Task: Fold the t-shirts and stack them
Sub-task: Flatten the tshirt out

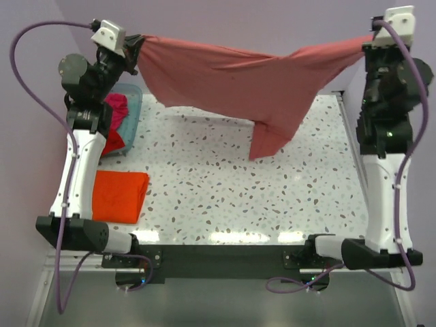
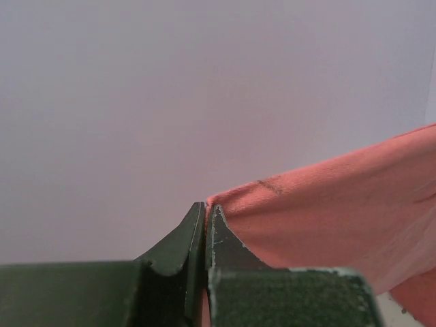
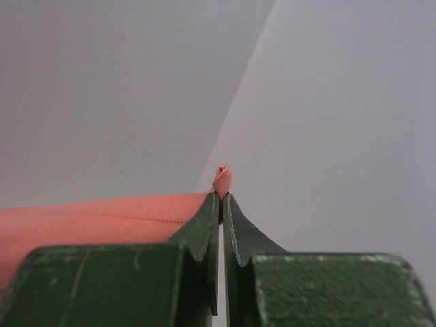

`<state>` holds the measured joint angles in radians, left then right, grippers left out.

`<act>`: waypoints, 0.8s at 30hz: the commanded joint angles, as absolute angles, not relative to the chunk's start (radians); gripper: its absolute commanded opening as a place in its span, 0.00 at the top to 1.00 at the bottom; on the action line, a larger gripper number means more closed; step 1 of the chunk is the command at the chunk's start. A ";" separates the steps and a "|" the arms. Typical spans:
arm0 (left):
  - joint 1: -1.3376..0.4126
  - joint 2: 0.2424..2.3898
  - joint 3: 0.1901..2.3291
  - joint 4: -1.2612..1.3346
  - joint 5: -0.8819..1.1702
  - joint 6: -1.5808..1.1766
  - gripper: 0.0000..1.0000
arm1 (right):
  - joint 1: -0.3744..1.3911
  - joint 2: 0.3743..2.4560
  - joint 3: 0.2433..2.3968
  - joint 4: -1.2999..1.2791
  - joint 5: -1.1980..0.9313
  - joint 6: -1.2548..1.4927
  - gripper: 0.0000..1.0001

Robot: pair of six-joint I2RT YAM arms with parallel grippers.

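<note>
The speckled white counter [image 1: 225,197] fills the middle of the top view. Above its 12 o'clock side the pink tee [image 1: 218,71] hangs in the air, stretched from 10 o'clock to 2 o'clock. It sags in the middle, and a loose fold drops towards the counter at about 1 o'clock. Whether that fold touches the surface cannot be told.

The left arm [image 1: 78,157] rises along the 9 o'clock edge and the right arm [image 1: 385,177] along the 3 o'clock edge.

A folded orange tee [image 1: 120,195] lies flat on the counter at 8 o'clock, beside the left arm. A pale blue basket [image 1: 136,102] stands at 10 o'clock, holding a red tee [image 1: 114,142] and a magenta tee [image 1: 117,109], both crumpled.

The left tool [image 2: 206,208] is clamped tight on one edge of the pink tee. The right tool [image 3: 221,197] pinches the opposite edge, with a small roll of cloth poking out past its tips.
</note>
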<state>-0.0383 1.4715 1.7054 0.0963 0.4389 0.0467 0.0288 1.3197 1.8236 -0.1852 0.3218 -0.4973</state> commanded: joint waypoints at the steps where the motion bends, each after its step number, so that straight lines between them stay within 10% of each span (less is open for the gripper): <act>1: -0.025 1.291 1.567 0.207 0.408 0.089 1.00 | 0.021 1.195 1.870 -0.069 0.417 -0.583 1.00; 12: -0.025 0.896 1.468 0.123 0.356 0.092 1.00 | 0.021 0.951 1.951 -0.080 0.423 -0.785 1.00; 24: -0.025 1.014 1.499 -0.135 0.328 0.219 1.00 | 0.021 1.111 1.769 -0.015 0.293 -0.825 1.00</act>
